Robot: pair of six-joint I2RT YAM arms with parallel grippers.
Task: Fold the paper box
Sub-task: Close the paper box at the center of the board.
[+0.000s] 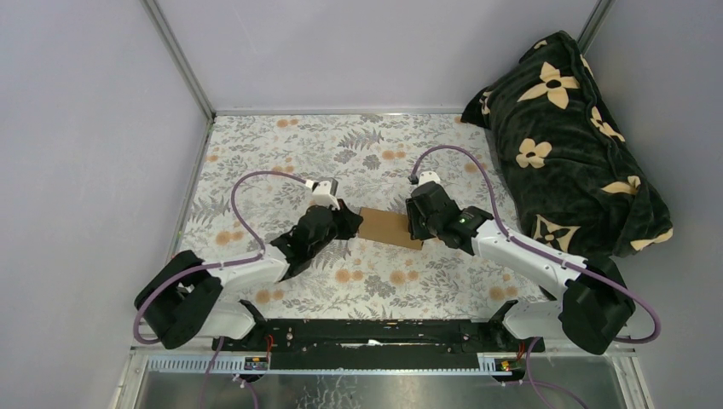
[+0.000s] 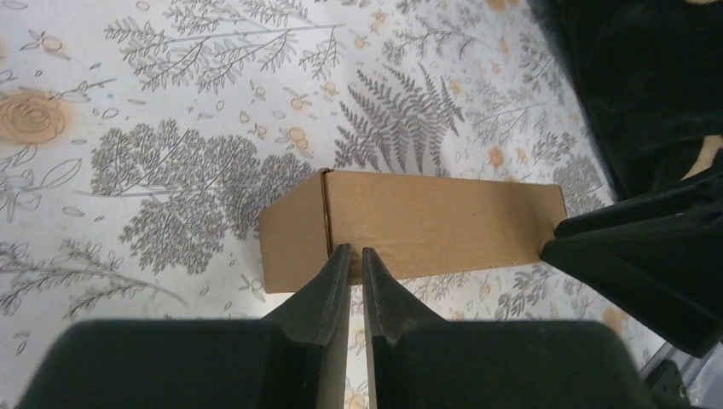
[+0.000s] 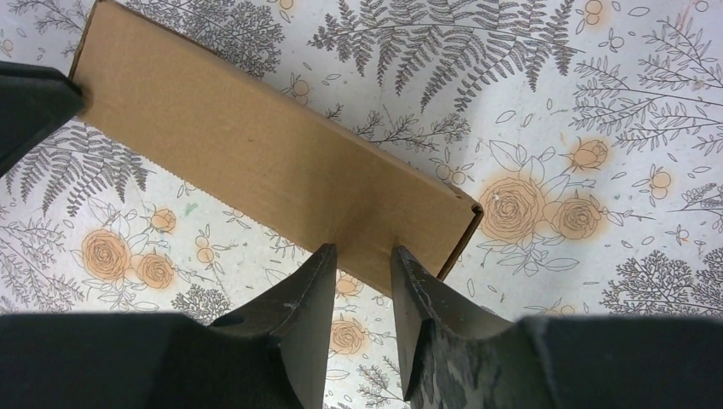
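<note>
Left gripper (image 2: 356, 249) near-closed, right gripper (image 3: 362, 249) parted; paper box (image 2: 435, 221) between.

Pale lavender-grey walls (image 1: 85, 128) close in on three sides here, plain and evenly lit, with thin metal posts (image 1: 179, 60) running up the two far corners. Down below, the table (image 1: 358, 136) is spread with a pale cloth printed in grey ferns and orange roses. Over at the far right, a plump dark cushion (image 1: 563, 145) with big cream flowers slumps against the wall, and a sheet of bare metal (image 1: 384, 388) runs along the near edge.
</note>
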